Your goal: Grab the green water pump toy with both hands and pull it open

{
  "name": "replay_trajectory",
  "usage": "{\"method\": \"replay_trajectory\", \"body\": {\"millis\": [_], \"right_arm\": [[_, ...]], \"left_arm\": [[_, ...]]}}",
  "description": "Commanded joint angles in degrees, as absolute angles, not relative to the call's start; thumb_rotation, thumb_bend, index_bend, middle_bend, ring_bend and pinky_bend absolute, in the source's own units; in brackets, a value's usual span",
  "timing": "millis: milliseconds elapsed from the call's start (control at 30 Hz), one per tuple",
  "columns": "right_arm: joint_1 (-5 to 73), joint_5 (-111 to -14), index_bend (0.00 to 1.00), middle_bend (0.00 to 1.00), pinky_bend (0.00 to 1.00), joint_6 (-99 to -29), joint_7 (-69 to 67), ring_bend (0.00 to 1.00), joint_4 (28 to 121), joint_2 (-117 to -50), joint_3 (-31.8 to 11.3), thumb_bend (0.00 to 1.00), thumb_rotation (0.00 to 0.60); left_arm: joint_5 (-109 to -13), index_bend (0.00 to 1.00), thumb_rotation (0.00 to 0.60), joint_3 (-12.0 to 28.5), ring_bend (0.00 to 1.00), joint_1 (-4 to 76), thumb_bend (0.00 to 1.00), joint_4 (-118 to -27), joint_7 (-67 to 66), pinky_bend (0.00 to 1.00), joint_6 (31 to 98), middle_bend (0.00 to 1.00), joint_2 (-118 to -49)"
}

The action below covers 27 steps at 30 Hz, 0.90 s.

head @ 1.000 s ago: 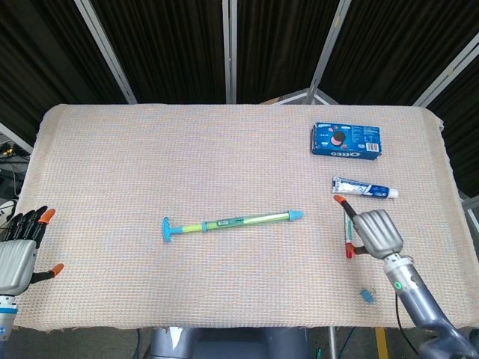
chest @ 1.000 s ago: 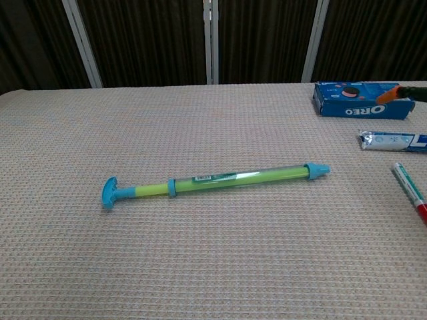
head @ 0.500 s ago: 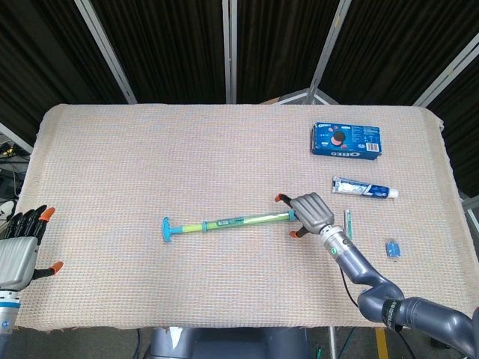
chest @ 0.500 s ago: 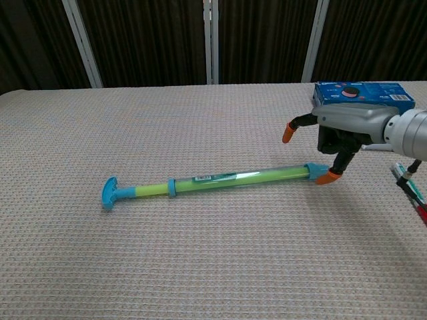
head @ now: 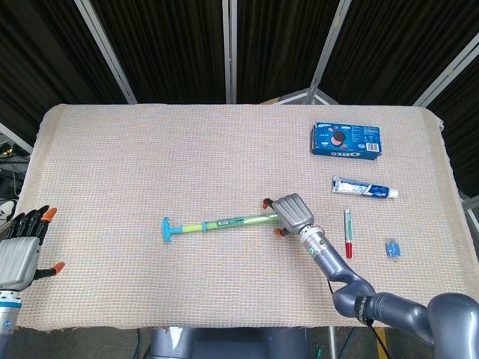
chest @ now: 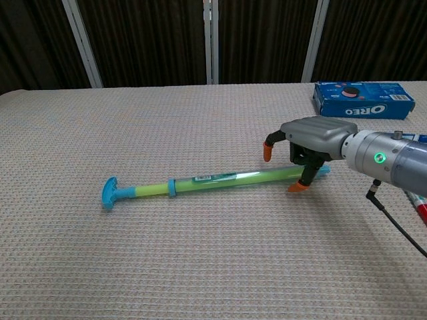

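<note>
- On the bench [head: 112,149], covered in a woven cloth, the green water pump toy [head: 224,223] lay near the middle and toward the front edge, running left to right with a slight tilt.
- Its blue T-handle [head: 166,229] pointed to the robot's left and its blue nozzle end sat under the right hand [head: 288,213].
- In the chest view the right hand [chest: 308,141] arched over the nozzle end of the tube. Orange fingertips [chest: 268,151] stood on the far side and the near side of the tube, so the hand straddled it.
- The fingers were curled down around the tube but did not appear to be pressed tight; contact could not be confirmed from either view. The hand was judged to be poised for a grasp, not yet gripping.
- That placement suited the task: holding the barrel at the nozzle end would leave the handle and plunger rod free for the other hand.
- The left hand [head: 21,250] hung at the front left corner of the bench, well apart from the toy, with fingers extended and spread and nothing in it.
- The toy appeared closed, with only a short length of rod showing between the handle and the blue collar [chest: 171,187].
- Remaining steps, as judged: close the right hand on the barrel, bring the left hand to the T-handle, then pull the two apart.
- A biscuit box [head: 346,140], a toothpaste tube [head: 364,188], a red marker [head: 347,233] and a small blue clip [head: 391,248] lay to the right, clear of the toy.
</note>
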<state>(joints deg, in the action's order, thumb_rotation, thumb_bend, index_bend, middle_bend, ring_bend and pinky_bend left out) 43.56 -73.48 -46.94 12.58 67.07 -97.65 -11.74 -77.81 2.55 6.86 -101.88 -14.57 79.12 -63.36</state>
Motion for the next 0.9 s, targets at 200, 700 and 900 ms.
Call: {"method": "replay_trajectory", "body": {"millis": [200,700,900], "right_arm": [[44.8,-72.6,0.4,1.0,1.0,-46.8,13.2,1.0,65.4,-99.6,-11.4,0.13,0.6],[45.1,-70.4,0.64,1.0,1.0,-46.1,11.3,1.0,64.2,-101.0,-11.3,0.29,0.6],[44.3,-66.6,0.7,1.0,1.0,-46.4,13.0,1.0,68.5,-99.5,-12.3,0.37,0.6]], "left_arm": [[-77.2,0.0,0.6,2.6,0.0,7.1,0.0,-101.6,-14.2,0.0,78.8,0.0,-63.3],[-76.5,0.0,0.6,2.4,0.0,7.6,0.0,-101.1,-15.3,0.0,78.0,0.0,-64.0],[-76.3,0.0,0.6,2.2,0.0,8.1,0.0,-100.9,-15.9,0.0,77.2,0.0,-64.4]]}}
